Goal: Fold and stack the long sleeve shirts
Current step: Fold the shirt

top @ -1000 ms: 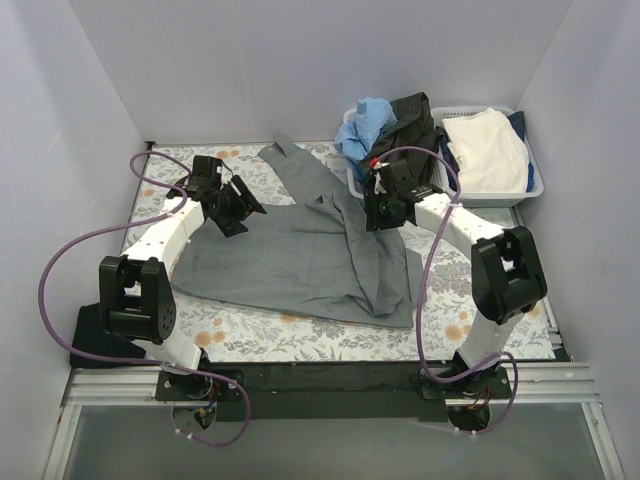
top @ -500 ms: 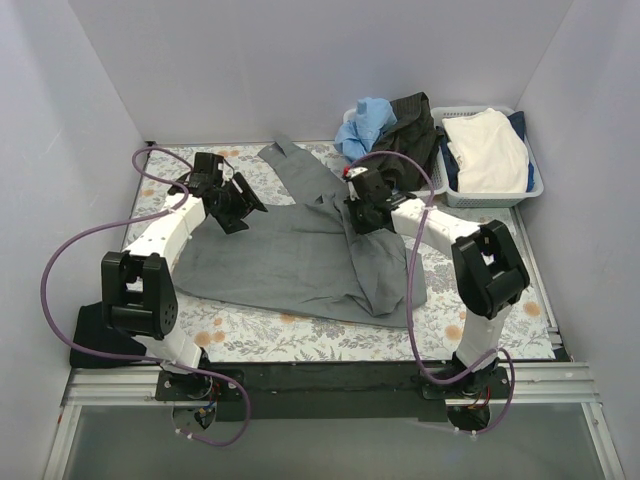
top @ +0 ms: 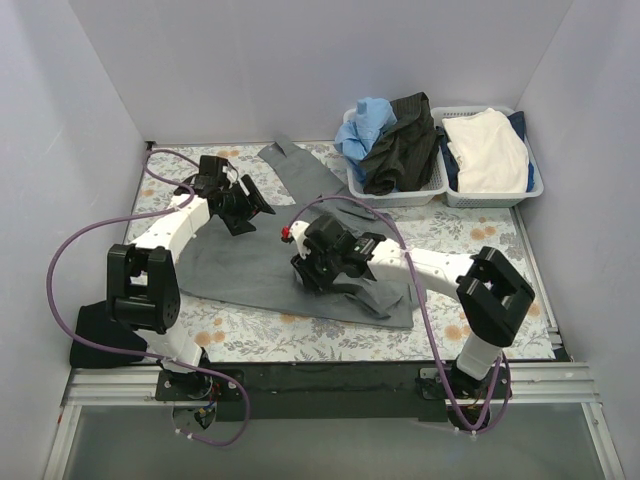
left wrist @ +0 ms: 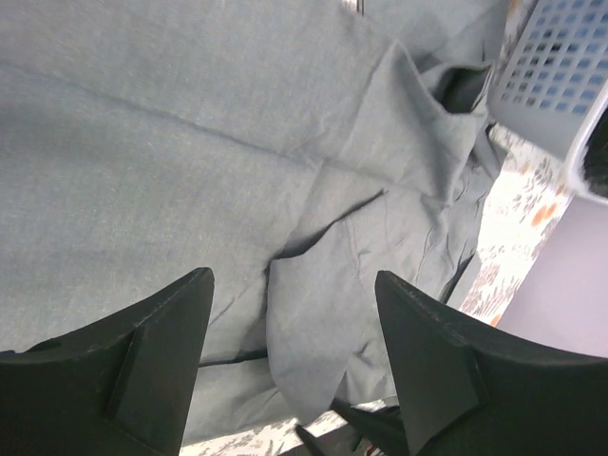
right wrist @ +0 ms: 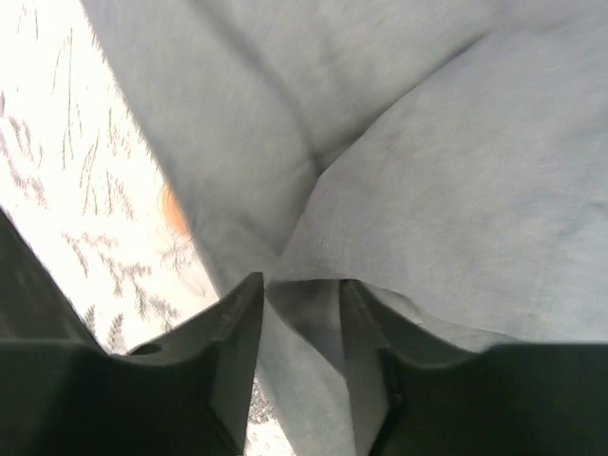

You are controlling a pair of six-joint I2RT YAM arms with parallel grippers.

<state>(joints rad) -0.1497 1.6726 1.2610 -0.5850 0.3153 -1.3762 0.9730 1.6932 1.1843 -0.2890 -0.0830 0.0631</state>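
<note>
1. Plainly, the grey shirt lies spread on the table. Its long axis runs left to right across the floral mat. One sleeve points away toward the back wall, and the cloth bunches at the right end.
2. Our right gripper is low on the shirt near its middle, toward the near hem. Its jaws are narrow, with a raised ridge of grey cloth between them, so we judge it is pinching that fold. Bare mat shows just beside the grip in the right wrist view, so an edge of the cloth is close by.
3. Our left gripper hangs above the far left part of the shirt, jaws wide with nothing between them. The cloth lies below it and stretches off toward the right arm.
4. We judge that the coming move turns on this: the pinched fold sits on the long axis, with the right arm on it and the left arm nearer the far edge. Carrying the fold across that axis would double the shirt over.
5. The black shirt is draped in the left basket at the back right, well apart from both grippers.
</note>
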